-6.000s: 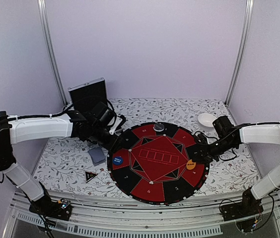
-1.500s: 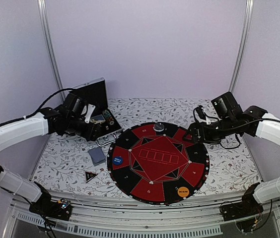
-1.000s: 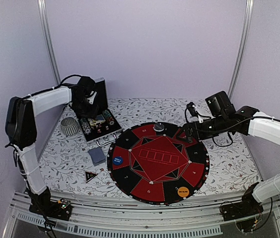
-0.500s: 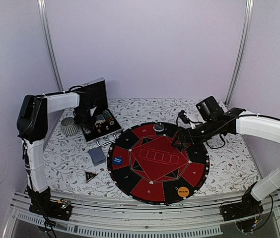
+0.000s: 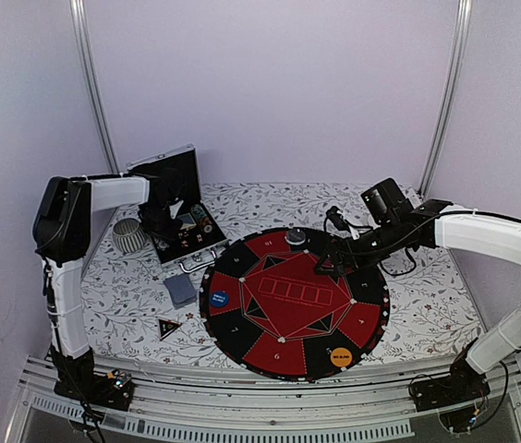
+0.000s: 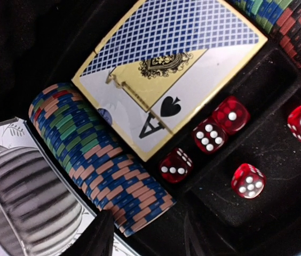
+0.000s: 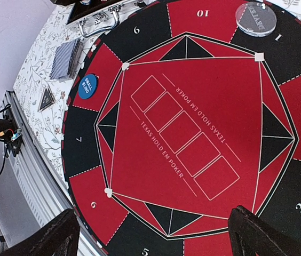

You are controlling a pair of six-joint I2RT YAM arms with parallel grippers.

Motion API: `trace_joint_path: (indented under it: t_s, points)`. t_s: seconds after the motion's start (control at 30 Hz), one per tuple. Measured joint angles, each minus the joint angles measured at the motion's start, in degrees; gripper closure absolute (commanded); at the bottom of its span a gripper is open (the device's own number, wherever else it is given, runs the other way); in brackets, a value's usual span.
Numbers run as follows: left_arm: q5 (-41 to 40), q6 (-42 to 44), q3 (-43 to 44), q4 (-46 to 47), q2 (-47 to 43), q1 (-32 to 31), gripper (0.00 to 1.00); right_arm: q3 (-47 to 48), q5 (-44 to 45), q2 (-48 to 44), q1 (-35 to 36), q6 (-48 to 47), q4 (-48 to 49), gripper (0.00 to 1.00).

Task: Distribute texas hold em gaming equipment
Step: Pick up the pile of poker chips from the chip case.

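Our left fingers (image 6: 101, 237), part open and gripping nothing, hang in the case (image 6: 278, 213) at the near end of the chip row (image 6: 100, 160), whose long axis runs up-left from them in the wrist view, while our right fingers (image 7: 60, 234), wide open and empty, hover over the mat (image 7: 193, 133), well apart.

The left gripper (image 5: 168, 224), formerly at the left edge of the mat (image 5: 239, 334), now sits in the open case (image 5: 174, 174) at upper left, the right gripper (image 5: 327, 261) now hangs over the mat's upper right instead of its right edge, and the orange blind button (image 5: 340, 353) now lies at the mat's lower right, no longer on its right rim.
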Motion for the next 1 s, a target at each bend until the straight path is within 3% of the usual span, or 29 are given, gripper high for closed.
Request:
trace_joint_path:
  t_s: [0.57,1.0]
  points:
    - [0.15,0.37,-3.50,0.94,-2.60,-0.72,0.55,0.00,-1.49,0.00,-0.24,0.02,0.02,0.01]
    - [-5.35,1.18,-3.67,1.57,-2.60,-0.96,0.47,0.00,-2.75,0.00,-0.24,0.00,-0.02,0.01]
